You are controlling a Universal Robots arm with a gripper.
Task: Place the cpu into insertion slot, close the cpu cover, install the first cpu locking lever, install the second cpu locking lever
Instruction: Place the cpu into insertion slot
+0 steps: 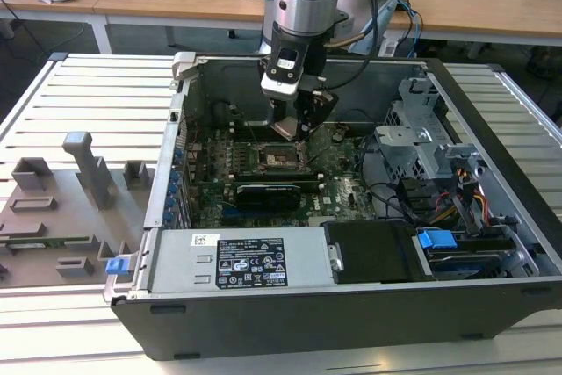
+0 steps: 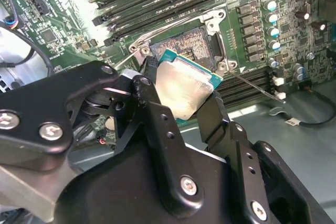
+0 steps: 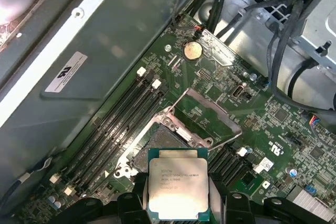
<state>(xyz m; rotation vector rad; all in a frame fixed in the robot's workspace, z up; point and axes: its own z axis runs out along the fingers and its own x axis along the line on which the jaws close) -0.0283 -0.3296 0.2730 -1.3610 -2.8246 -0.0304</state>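
Observation:
My gripper (image 1: 299,126) hangs inside the open computer case, shut on the cpu (image 2: 186,87), a flat square chip with a dull silver top and a green rim. Its black fingers (image 2: 151,74) clamp two opposite edges of the chip. The cpu (image 3: 177,182) is held tilted just above the insertion slot (image 3: 143,156), a square black socket (image 2: 185,39) on the green motherboard. The cpu cover (image 3: 206,115), a metal frame with a square window, stands swung open on the side of the socket toward the drive cage. A thin wire locking lever (image 2: 253,85) sticks out beside the socket.
Long black memory slots (image 3: 118,124) run beside the socket. Black cables (image 3: 283,51) and a metal drive cage (image 1: 430,142) fill the case on the exterior view's right. A power supply (image 1: 255,265) sits at the case front. A grey fixture (image 1: 79,199) lies on the table.

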